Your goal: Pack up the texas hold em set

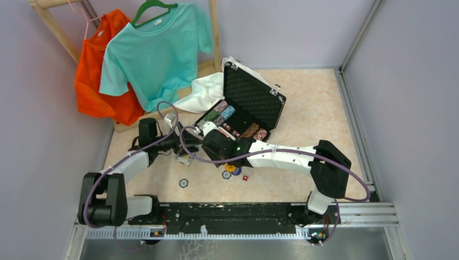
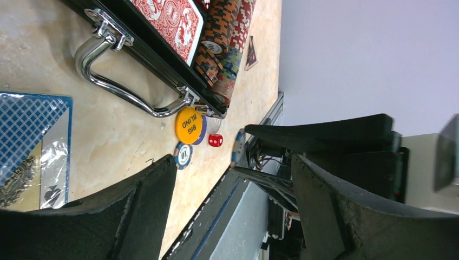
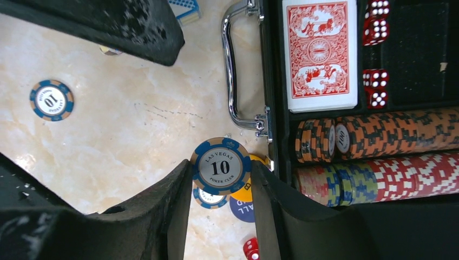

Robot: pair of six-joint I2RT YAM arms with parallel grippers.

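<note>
The black case point(image 1: 254, 97) lies open, its lid up, with rows of chips point(image 3: 389, 135), a red deck point(image 3: 321, 54) and red dice point(image 3: 375, 23) inside. My right gripper point(image 3: 221, 166) is shut on a blue "10" chip point(image 3: 221, 169), held flat above the floor just off the case handle point(image 3: 231, 70). Under it lie another blue chip point(image 3: 210, 199), a yellow button point(image 2: 189, 125), a blue button point(image 3: 242, 209) and a red die point(image 2: 215, 140). My left gripper point(image 2: 233, 165) is open and holds nothing. A blue deck point(image 2: 32, 135) lies beside its left finger.
One more blue "10" chip point(image 3: 51, 100) lies alone on the marble floor, left of the case. White cloth point(image 1: 203, 92) sits behind the case. Teal point(image 1: 157, 49) and orange point(image 1: 100, 70) shirts hang on a wooden rack at the back left. Grey walls close in both sides.
</note>
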